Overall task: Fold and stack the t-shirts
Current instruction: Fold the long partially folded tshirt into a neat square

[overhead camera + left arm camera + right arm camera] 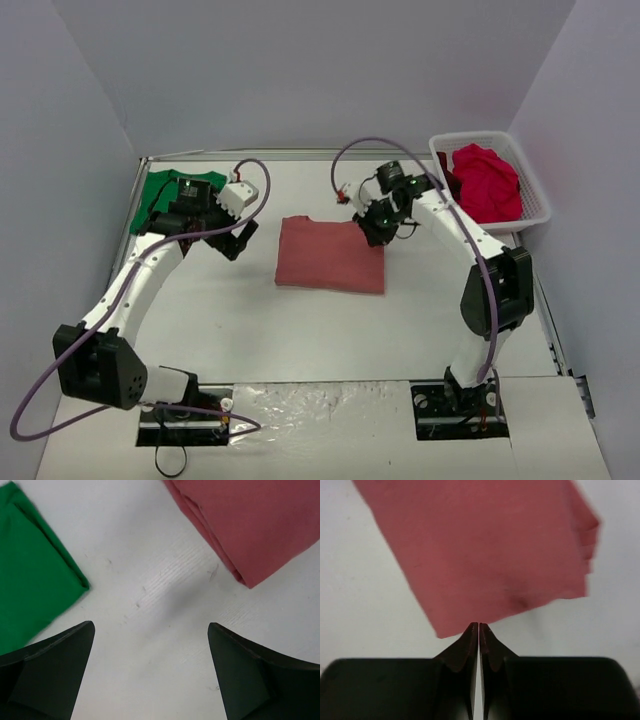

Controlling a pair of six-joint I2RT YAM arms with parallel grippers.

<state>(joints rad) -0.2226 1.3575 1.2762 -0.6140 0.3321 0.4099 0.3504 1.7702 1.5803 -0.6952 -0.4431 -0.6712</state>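
Observation:
A folded salmon-pink t-shirt (330, 255) lies flat mid-table; it also shows in the left wrist view (250, 525) and the right wrist view (485, 545). A folded green t-shirt (158, 193) lies at the back left, also seen in the left wrist view (30, 580). Crimson t-shirts (488, 183) are heaped in the basket. My left gripper (235, 240) (150, 630) is open and empty above bare table between the green and pink shirts. My right gripper (368, 232) (478, 626) is shut, its tips at the pink shirt's far right edge, with no cloth visibly between them.
The white lattice basket (537, 190) stands at the back right corner against the right wall. Grey walls close in the table on the left, back and right. Purple cables loop above both arms.

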